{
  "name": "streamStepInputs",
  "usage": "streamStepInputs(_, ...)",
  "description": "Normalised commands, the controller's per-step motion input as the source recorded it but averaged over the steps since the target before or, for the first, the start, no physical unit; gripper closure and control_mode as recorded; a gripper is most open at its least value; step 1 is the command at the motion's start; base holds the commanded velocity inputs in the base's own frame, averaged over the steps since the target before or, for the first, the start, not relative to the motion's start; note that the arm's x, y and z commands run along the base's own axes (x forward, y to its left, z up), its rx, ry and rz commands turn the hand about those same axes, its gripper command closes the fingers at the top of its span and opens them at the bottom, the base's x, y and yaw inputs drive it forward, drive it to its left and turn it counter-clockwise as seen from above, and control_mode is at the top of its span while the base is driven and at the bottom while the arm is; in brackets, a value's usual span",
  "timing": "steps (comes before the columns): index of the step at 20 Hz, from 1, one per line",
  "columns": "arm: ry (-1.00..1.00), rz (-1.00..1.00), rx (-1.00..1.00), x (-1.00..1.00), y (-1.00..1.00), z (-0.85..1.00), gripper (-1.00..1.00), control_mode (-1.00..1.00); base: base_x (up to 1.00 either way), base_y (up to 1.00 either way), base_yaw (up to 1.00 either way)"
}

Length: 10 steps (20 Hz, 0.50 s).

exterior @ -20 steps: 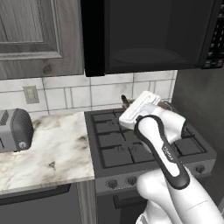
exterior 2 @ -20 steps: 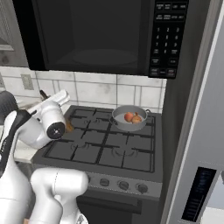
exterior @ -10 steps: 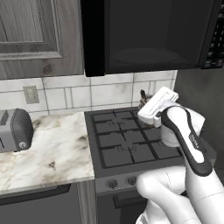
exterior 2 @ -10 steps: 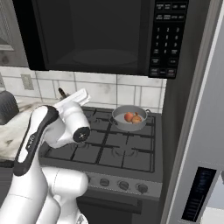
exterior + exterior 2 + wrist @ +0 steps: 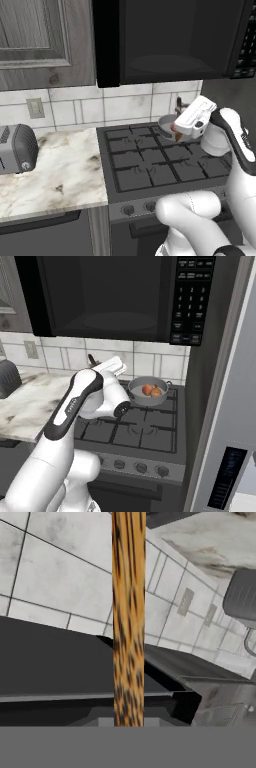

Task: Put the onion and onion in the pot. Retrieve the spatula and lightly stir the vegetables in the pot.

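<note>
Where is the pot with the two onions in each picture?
Left base view: the pot sits at the stove's back, right of centre, partly behind the gripper.
Right base view: centre, on the back burner.
Hand view: not in it.
Shared landmark: the toaster.

Two onions, one pot, one spatula, one toaster, seemingly.

Two smooth reddish-orange onions sit touching side by side inside the shallow grey pot on the stove's rear burner, while the orange-brown wooden spatula runs from six to twelve o'clock up the hand view.
</note>
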Motion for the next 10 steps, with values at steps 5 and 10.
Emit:
streamStepInputs(5,-0.02,-0.02,0.09,0.20,-0.09,0.00,1.00,-1.00,0.00,0.00,0.00)
streamStepInputs(10,-0.04,-0.12,0.04,0.38,-0.03,-0.05,1.00,-1.00,0.00,0.00,0.00)
